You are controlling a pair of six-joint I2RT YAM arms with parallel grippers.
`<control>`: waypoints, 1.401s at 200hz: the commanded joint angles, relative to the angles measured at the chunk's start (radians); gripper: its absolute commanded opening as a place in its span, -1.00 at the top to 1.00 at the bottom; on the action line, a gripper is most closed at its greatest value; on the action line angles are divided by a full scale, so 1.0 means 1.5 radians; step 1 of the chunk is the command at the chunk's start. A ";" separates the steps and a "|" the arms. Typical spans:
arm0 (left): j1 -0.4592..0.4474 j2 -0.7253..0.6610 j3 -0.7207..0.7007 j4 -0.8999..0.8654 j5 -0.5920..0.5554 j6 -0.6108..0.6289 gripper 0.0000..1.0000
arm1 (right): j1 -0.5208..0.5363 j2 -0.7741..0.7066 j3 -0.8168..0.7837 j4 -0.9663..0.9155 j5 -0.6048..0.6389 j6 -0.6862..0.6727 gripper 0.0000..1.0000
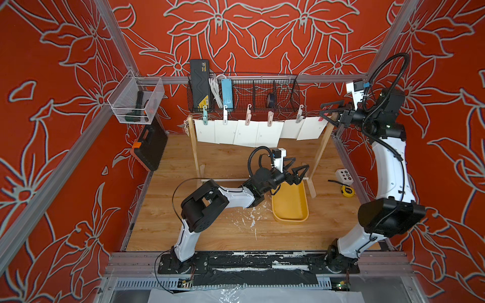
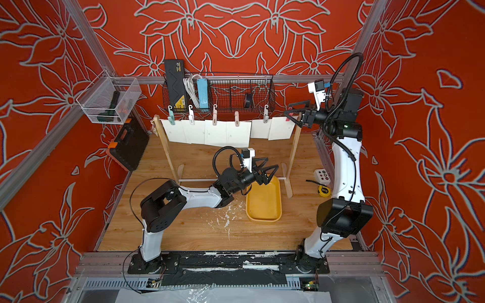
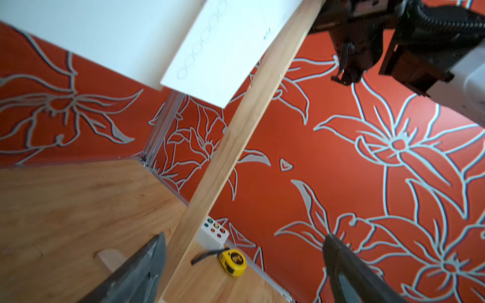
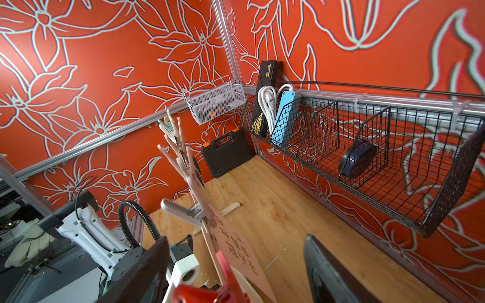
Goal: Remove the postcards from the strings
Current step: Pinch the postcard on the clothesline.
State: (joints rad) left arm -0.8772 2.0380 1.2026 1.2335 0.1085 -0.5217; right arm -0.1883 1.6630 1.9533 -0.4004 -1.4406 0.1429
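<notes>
Six postcards point(image 1: 252, 132) hang pegged along the strings point(image 1: 284, 121); left hand point(image 1: 301, 162) and right hand point(image 1: 321, 109) both gape wide, empty.
Light, thin, bendy paper, I judge: pinch a lower corner gently, as tugging against the pegs point(image 1: 248, 118) could tear it.

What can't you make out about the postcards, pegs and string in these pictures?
- Marks on the postcards: too small in both top views, blurred in left wrist view.
- String: beyond its bunched end, too thin in both top views.
- Red peg: blurred, cut off by right wrist view's edge.
</notes>
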 commanded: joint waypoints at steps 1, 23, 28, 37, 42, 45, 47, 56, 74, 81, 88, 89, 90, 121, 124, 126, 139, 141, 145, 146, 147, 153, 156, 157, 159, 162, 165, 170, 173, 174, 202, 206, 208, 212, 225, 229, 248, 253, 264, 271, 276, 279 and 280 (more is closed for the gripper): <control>-0.001 0.057 0.033 0.142 -0.074 -0.019 -0.82 | 0.005 -0.035 0.003 -0.026 0.016 -0.046 -0.61; 0.000 0.111 0.094 0.160 -0.083 -0.023 -0.82 | 0.005 -0.046 -0.019 0.029 0.008 -0.002 -0.61; 0.000 0.123 0.109 0.164 -0.082 -0.022 -0.82 | 0.005 -0.049 -0.020 0.033 0.008 0.002 -0.61; 0.001 0.144 0.138 0.165 -0.086 -0.029 -0.81 | 0.005 -0.053 -0.022 0.038 0.008 0.004 -0.61; 0.003 0.156 0.152 0.170 -0.092 -0.035 -0.82 | 0.005 -0.055 -0.024 0.044 0.008 0.008 -0.61; 0.004 0.164 0.162 0.175 -0.096 -0.039 -0.82 | 0.006 -0.056 -0.025 0.048 0.007 0.012 -0.61; 0.005 0.169 0.168 0.178 -0.098 -0.042 -0.82 | 0.006 -0.058 -0.026 0.051 0.006 0.014 -0.61; 0.009 0.193 0.198 0.192 -0.105 -0.053 -0.83 | 0.006 -0.060 -0.030 0.069 0.006 0.027 -0.61; 0.016 0.238 0.256 0.215 -0.106 -0.062 -0.83 | 0.006 -0.059 -0.029 0.084 0.004 0.043 -0.61; 0.018 0.251 0.278 0.220 -0.106 -0.065 -0.82 | 0.006 -0.059 -0.029 0.088 0.003 0.046 -0.60; 0.020 0.263 0.298 0.226 -0.103 -0.067 -0.82 | 0.007 -0.061 -0.031 0.089 0.003 0.048 -0.60; 0.019 0.265 0.301 0.226 -0.103 -0.067 -0.82 | 0.007 -0.061 -0.031 0.089 0.003 0.048 -0.60; 0.020 0.267 0.303 0.227 -0.103 -0.067 -0.83 | 0.007 -0.061 -0.031 0.090 0.003 0.048 -0.60; 0.025 0.323 0.400 0.218 -0.112 -0.076 -0.85 | 0.011 -0.062 -0.033 0.095 0.001 0.051 -0.60; 0.026 0.329 0.411 0.217 -0.111 -0.077 -0.85 | 0.011 -0.062 -0.034 0.095 0.000 0.050 -0.60; 0.026 0.334 0.417 0.217 -0.110 -0.078 -0.85 | 0.012 -0.062 -0.034 0.095 0.000 0.051 -0.60; 0.029 0.355 0.461 0.218 -0.100 -0.088 -0.85 | 0.015 -0.060 -0.034 0.096 0.000 0.052 -0.60; 0.029 0.359 0.468 0.219 -0.098 -0.088 -0.85 | 0.015 -0.060 -0.034 0.096 0.000 0.051 -0.60; 0.029 0.363 0.479 0.218 -0.096 -0.088 -0.85 | 0.015 -0.060 -0.035 0.097 0.000 0.052 -0.60; 0.029 0.364 0.482 0.218 -0.096 -0.087 -0.86 | 0.015 -0.060 -0.035 0.097 0.000 0.052 -0.60; 0.029 0.365 0.485 0.218 -0.095 -0.087 -0.85 | 0.015 -0.060 -0.035 0.096 0.000 0.051 -0.60; 0.029 0.371 0.501 0.214 -0.093 -0.088 -0.86 | 0.016 -0.060 -0.035 0.096 0.000 0.050 -0.60; 0.030 0.373 0.510 0.210 -0.091 -0.087 -0.86 | 0.016 -0.061 -0.035 0.095 0.000 0.050 -0.60; 0.030 0.374 0.512 0.209 -0.091 -0.087 -0.86 | 0.016 -0.061 -0.035 0.095 0.000 0.050 -0.60; 0.030 0.375 0.516 0.207 -0.091 -0.086 -0.86 | 0.016 -0.061 -0.036 0.095 0.000 0.049 -0.60; 0.030 0.377 0.522 0.205 -0.089 -0.085 -0.86 | 0.016 -0.061 -0.036 0.096 -0.001 0.049 -0.60; 0.030 0.378 0.527 0.203 -0.087 -0.084 -0.86 | 0.016 -0.062 -0.036 0.095 0.000 0.049 -0.60; 0.031 0.379 0.533 0.203 -0.083 -0.082 -0.85 | 0.016 -0.064 -0.037 0.091 0.000 0.047 -0.60; 0.031 0.379 0.535 0.203 -0.080 -0.081 -0.85 | 0.016 -0.064 -0.036 0.090 0.000 0.044 -0.60; 0.031 0.379 0.535 0.203 -0.080 -0.081 -0.85 | 0.016 -0.065 -0.036 0.090 0.001 0.043 -0.60; 0.032 0.373 0.530 0.231 -0.055 -0.090 -0.78 | 0.015 -0.065 -0.034 0.085 0.002 0.040 -0.60; 0.031 0.371 0.528 0.234 -0.050 -0.091 -0.76 | 0.016 -0.064 -0.033 0.085 0.002 0.041 -0.60; 0.031 0.371 0.529 0.235 -0.048 -0.091 -0.75 | 0.016 -0.064 -0.034 0.085 0.003 0.040 -0.60; 0.030 0.368 0.526 0.238 -0.042 -0.092 -0.74 | 0.016 -0.064 -0.034 0.084 0.004 0.040 -0.60; 0.027 0.356 0.506 0.251 -0.037 -0.089 -0.65 | 0.016 -0.064 -0.033 0.085 0.007 0.040 -0.60; 0.025 0.351 0.497 0.257 -0.034 -0.089 -0.63 | 0.016 -0.063 -0.033 0.085 0.007 0.041 -0.60; 0.019 0.331 0.455 0.286 -0.025 -0.093 -0.48 | 0.016 -0.064 -0.034 0.084 0.011 0.040 -0.59; 0.017 0.326 0.446 0.291 -0.019 -0.090 -0.45 | 0.016 -0.065 -0.036 0.085 0.012 0.040 -0.59; 0.014 0.312 0.427 0.295 -0.012 -0.080 -0.43 | 0.016 -0.066 -0.040 0.085 0.013 0.041 -0.59; 0.014 0.304 0.415 0.304 -0.011 -0.075 -0.39 | 0.016 -0.068 -0.043 0.085 0.014 0.040 -0.60; 0.014 0.299 0.408 0.310 -0.011 -0.076 -0.36 | 0.016 -0.069 -0.046 0.086 0.015 0.041 -0.59; 0.014 0.295 0.405 0.313 -0.011 -0.076 -0.35 | 0.016 -0.070 -0.048 0.086 0.016 0.040 -0.59; 0.014 0.295 0.405 0.314 -0.011 -0.076 -0.34 | 0.016 -0.071 -0.049 0.087 0.016 0.040 -0.59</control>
State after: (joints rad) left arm -0.8463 2.5683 1.8416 1.5799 0.0544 -0.6468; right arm -0.1764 1.5955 1.9068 -0.2806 -1.4063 0.2081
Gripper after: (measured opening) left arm 0.693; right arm 0.798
